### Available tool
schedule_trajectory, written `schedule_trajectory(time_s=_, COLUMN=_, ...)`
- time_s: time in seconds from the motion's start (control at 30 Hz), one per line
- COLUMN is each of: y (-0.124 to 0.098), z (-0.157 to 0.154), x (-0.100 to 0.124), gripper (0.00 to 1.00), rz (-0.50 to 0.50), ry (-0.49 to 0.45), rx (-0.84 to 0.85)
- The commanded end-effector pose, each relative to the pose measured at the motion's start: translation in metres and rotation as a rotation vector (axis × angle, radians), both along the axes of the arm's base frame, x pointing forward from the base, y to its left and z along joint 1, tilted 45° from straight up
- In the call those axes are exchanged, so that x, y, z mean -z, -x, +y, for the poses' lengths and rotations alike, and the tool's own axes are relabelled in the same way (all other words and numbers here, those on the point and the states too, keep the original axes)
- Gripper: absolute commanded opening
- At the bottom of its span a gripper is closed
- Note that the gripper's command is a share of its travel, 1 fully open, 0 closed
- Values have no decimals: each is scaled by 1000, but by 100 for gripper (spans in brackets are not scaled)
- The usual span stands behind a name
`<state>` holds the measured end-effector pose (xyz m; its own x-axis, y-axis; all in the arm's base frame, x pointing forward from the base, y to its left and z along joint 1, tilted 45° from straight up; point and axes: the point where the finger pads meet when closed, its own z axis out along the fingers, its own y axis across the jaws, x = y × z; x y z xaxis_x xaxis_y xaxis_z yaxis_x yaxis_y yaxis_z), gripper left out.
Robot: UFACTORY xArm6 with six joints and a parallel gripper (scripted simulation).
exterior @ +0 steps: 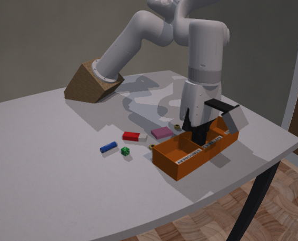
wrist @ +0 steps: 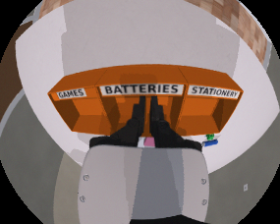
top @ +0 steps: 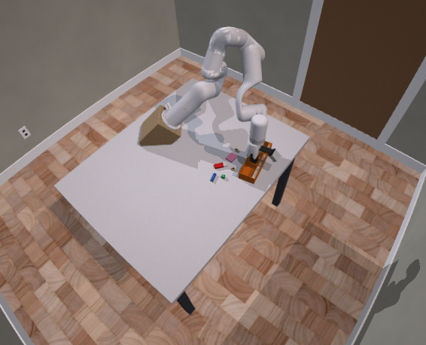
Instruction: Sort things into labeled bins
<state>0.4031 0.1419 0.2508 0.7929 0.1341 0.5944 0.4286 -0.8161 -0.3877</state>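
The orange bin row (top: 246,178) (exterior: 164,164) (wrist: 147,74) has three compartments labelled GAMES, BATTERIES and STATIONERY. My gripper (top: 253,160) (exterior: 199,142) (wrist: 147,103) is slightly open, with nothing seen between the fingers. Its tips are down at the batteries compartment. That compartment's floor is partly hidden. A blue battery (top: 213,177) (exterior: 108,147) (wrist: 211,143) lies beside a green die (top: 223,176) (exterior: 125,151) (wrist: 209,137). A red block with a white end (top: 219,166) (exterior: 131,136) and a pink block (top: 231,157) (exterior: 161,132) (wrist: 149,141) lie on the table.
One brass nut (top: 236,150) (exterior: 177,126) lies behind the pink block. Another brass nut (top: 232,169) (exterior: 151,147) lies close to the bin's long wall. The wooden arm base (top: 156,132) (exterior: 86,84) stands at the back left. The bin row is near the table's edge.
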Motion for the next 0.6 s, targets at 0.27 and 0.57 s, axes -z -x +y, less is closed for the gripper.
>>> schedule_trajectory(time_s=0.27, y=-1, z=0, x=-1, gripper=7, rz=-3, ry=0, rx=1)
schedule_trajectory(time_s=0.57, y=3, z=-5, x=-8, gripper=7, rz=-3, ry=0, rx=1)
